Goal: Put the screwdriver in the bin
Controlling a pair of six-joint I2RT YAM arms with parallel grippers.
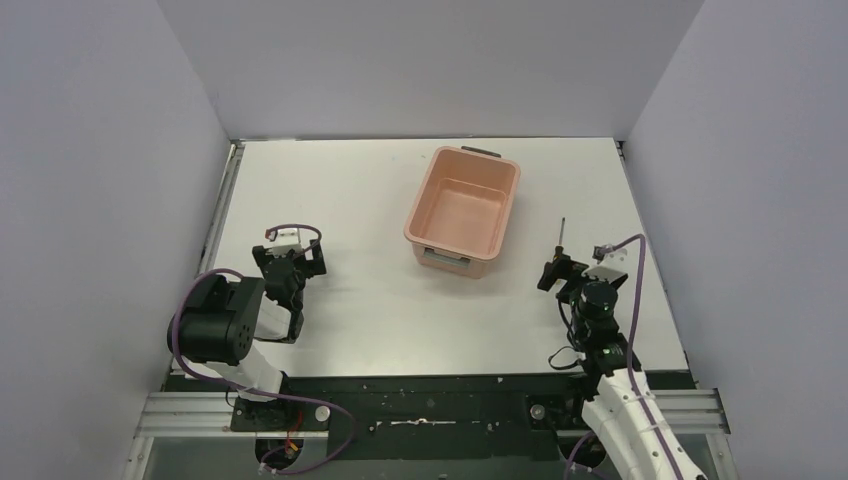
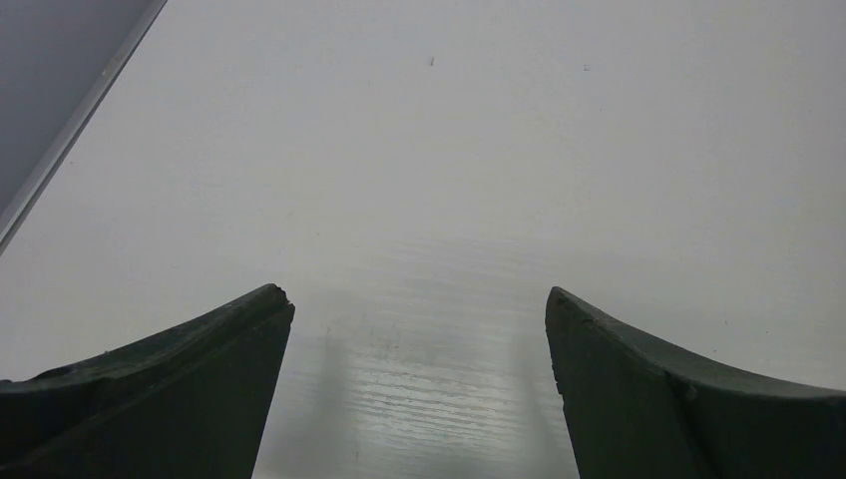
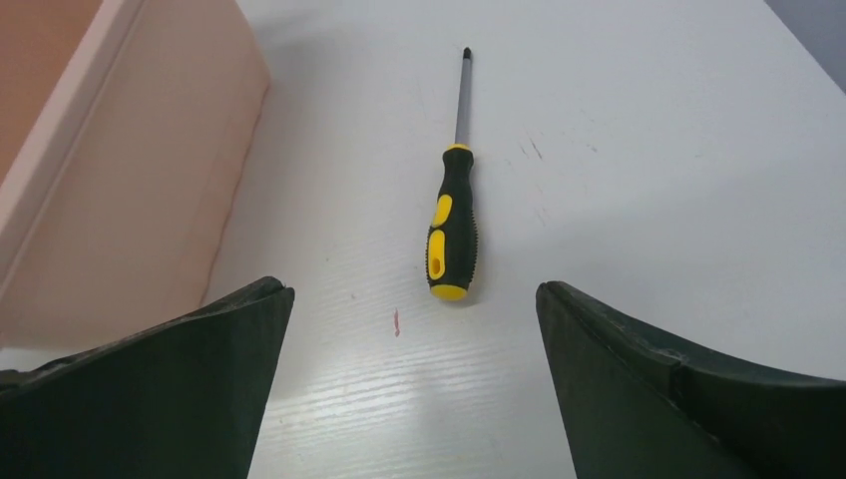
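Screwdriver (image 3: 456, 178), yellow-and-black handle, thin dark shaft, tip possibly cross-head

Bin (image 1: 465, 205): was plain salmon-pink, with grey handles (image 1: 445, 258) at its short ends.
Screwdriver (image 3: 451, 235): had a black handle with yellow patches, a yellow butt and a yellow collar. Its shaft was dark metal.
Table (image 1: 370, 300): was white with faint, fine grain streaks.
Red mark (image 3: 396, 321): was a small fleck on the white, right of the bin.
Walls (image 1: 100, 150): were pale lilac-grey and unpatterned.
Right gripper (image 3: 411, 289): its fingers (image 3: 170, 389) were dark greenish-black.
Left gripper (image 2: 419, 299): its fingers (image 2: 160, 389) were the same dark greenish-black.
Cables (image 1: 174, 332): were purple.
Strip (image 1: 420, 385): was black with white specks, on the near side of the bin.
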